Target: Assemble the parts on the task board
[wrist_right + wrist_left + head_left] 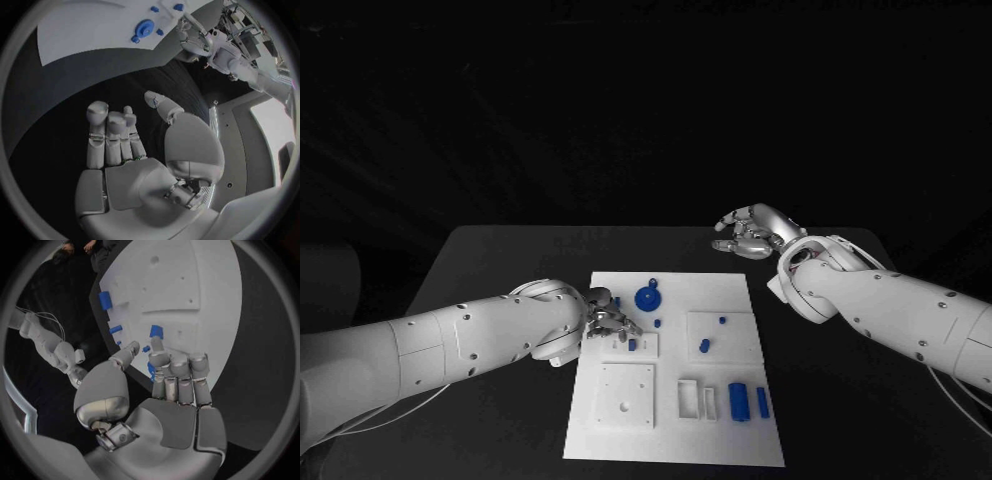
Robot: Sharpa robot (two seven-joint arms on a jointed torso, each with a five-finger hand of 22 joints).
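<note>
I see left robot hand [610, 320] part open, empty, above small blue parts at the white board's [733, 440] left edge; right robot hand [754, 232] loosely open, empty, over worktop [516, 255] far edge.

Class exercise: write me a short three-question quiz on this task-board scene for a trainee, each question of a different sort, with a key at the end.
1. True or false: the right hand is holding a blue part.
2. Which hand is over the task board? A) left B) right C) both
3. Fill in: the round blue gear lies near the board's ____ edge, far or near from the robot.

Key
1. False. It is over the bare black table beyond the board, with nothing in it.
2. A. The left hand is at the board's left side, beside small blue parts.
3. Far.
</note>
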